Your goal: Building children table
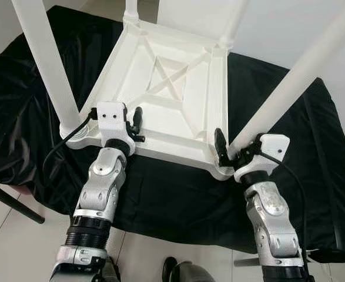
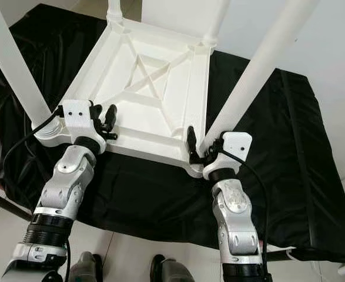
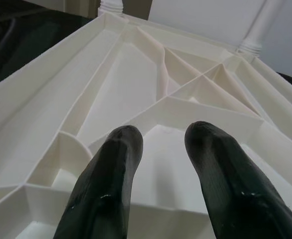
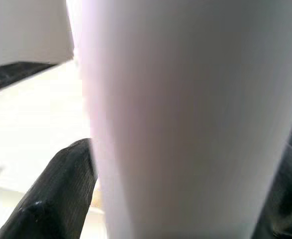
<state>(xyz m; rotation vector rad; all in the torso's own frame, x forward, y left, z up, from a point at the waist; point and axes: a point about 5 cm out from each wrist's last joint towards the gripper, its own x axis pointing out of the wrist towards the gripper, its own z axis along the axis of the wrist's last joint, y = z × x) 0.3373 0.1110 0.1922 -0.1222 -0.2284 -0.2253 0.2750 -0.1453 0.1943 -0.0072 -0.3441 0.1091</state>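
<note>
A white plastic children's table [image 1: 160,76] lies upside down on a black cloth, ribbed underside facing up. Four white legs stand up from its corners, the near ones being the left leg [image 1: 46,59] and the right leg [image 1: 290,82]. My left gripper [image 1: 138,126] hovers over the near rim beside the left leg. In its wrist view the gripper [image 3: 160,144] is open, with nothing between the fingers [image 3: 111,174]. My right gripper [image 1: 231,150] is shut around the base of the near right leg [image 4: 185,119], one finger [image 4: 61,189] pressed against its side.
The black cloth [image 1: 172,194] covers a low surface under the table and hangs over its near edge. A dark rod [image 1: 13,202] slants over the pale tiled floor at the left. My feet [image 1: 184,270] stand close to the cloth's front.
</note>
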